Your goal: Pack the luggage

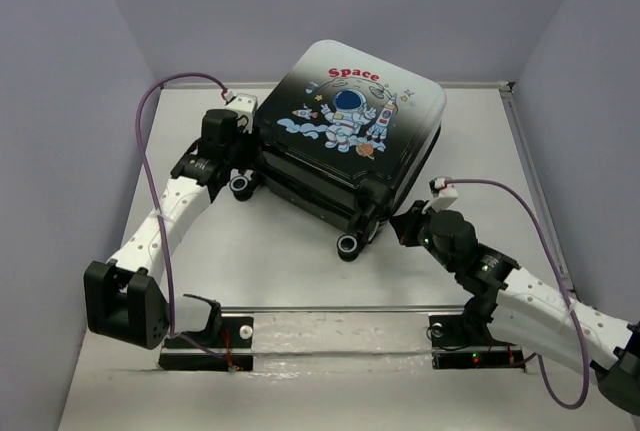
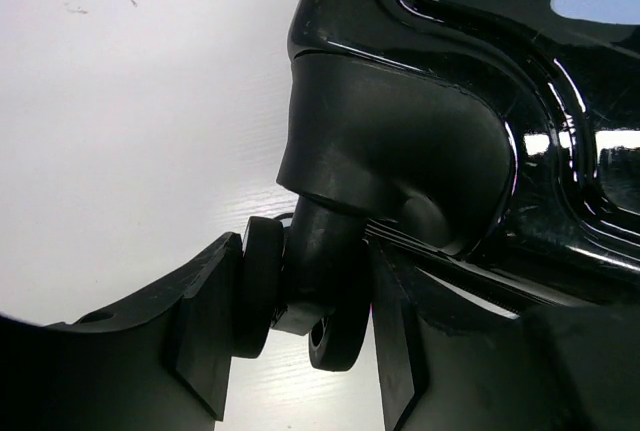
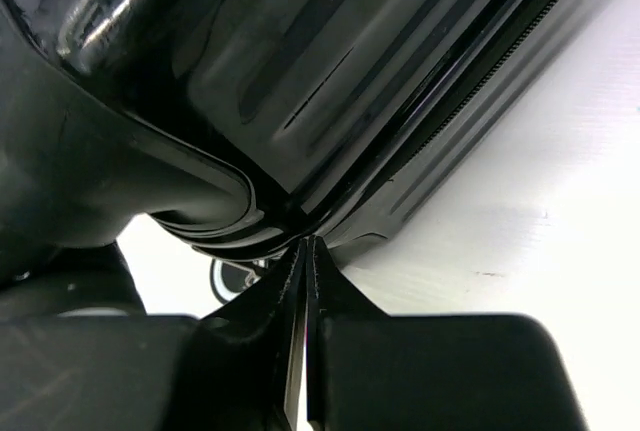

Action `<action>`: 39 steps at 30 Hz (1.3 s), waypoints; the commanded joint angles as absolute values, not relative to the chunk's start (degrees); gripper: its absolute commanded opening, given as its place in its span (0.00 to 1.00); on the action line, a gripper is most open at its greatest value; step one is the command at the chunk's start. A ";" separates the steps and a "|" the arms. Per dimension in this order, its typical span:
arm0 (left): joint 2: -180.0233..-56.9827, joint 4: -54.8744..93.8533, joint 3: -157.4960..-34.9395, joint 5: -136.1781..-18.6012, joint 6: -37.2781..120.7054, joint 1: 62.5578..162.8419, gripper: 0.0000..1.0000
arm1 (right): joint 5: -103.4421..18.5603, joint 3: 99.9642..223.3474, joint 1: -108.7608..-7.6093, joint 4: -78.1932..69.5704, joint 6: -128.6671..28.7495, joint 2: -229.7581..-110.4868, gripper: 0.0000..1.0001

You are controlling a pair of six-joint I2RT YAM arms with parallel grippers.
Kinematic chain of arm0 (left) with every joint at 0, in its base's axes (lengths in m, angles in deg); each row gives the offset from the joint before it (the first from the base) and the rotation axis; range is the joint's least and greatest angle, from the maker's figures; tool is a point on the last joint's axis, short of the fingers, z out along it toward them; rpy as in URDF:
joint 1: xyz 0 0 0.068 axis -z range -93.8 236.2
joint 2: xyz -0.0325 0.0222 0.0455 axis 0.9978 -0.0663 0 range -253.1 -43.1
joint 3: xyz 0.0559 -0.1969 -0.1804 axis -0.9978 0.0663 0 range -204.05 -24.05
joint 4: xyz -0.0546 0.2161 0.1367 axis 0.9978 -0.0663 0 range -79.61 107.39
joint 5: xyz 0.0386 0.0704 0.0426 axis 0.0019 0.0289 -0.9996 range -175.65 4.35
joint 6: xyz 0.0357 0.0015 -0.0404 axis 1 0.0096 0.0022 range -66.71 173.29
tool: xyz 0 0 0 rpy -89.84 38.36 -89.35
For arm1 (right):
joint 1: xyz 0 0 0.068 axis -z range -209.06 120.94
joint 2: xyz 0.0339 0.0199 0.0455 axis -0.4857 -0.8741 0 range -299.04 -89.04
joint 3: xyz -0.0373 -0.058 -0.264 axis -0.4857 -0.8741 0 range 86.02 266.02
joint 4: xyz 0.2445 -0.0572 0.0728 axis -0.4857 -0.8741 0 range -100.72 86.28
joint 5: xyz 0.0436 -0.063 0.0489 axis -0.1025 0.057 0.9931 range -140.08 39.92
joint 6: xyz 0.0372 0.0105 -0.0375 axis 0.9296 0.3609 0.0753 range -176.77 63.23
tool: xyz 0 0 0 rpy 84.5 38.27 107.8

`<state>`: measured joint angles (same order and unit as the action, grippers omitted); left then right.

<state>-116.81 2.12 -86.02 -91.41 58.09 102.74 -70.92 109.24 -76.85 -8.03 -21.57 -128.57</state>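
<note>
1. Top external view: the luggage (image 1: 350,121) lies closed on the desk (image 1: 290,271), toward the middle of the far edge, with its wheels pointing at the near edge.
2. My left end effector (image 2: 300,296) is clamped around a caster wheel (image 2: 262,281) at the case's left corner.
3. My right end effector (image 3: 305,271) is fully closed on nothing, its tips at the zipper seam (image 3: 470,81).
4. I judge the shell to be stiff, glossy and slippery, so I'd hold it by the wheels or seam lip, never the smooth faces.
</note>
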 commanded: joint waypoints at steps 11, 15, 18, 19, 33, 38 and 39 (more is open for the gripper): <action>-114.29 3.32 -78.72 -81.61 46.79 105.35 0.06 | -50.62 129.60 -55.69 -4.33 -31.54 -147.38 0.07; -110.70 2.27 -76.17 -81.97 45.74 110.01 0.06 | -42.19 137.07 -51.13 -0.55 -34.18 -155.56 0.07; -108.14 3.23 -73.71 -77.94 44.25 111.25 0.06 | -40.15 142.34 -50.59 -0.55 -35.85 -159.60 0.07; -106.83 3.41 -73.18 -76.79 43.89 111.34 0.06 | -39.89 143.14 -50.07 -0.64 -36.12 -160.05 0.07; -101.98 13.68 -69.23 -61.75 33.35 111.34 0.06 | -35.85 119.79 -47.69 -10.40 -31.74 -134.14 0.61; -100.49 21.58 -67.38 -58.50 25.89 111.34 0.06 | -34.09 105.57 -47.69 3.02 -27.69 -129.39 0.25; -99.88 22.39 -67.29 -57.80 25.00 111.34 0.06 | -34.00 103.71 -47.69 11.14 -27.25 -129.64 0.25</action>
<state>-101.51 13.77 -68.91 -74.41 30.75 108.11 -38.97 112.52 -47.52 -8.03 -31.71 -129.88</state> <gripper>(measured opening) 0.590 0.365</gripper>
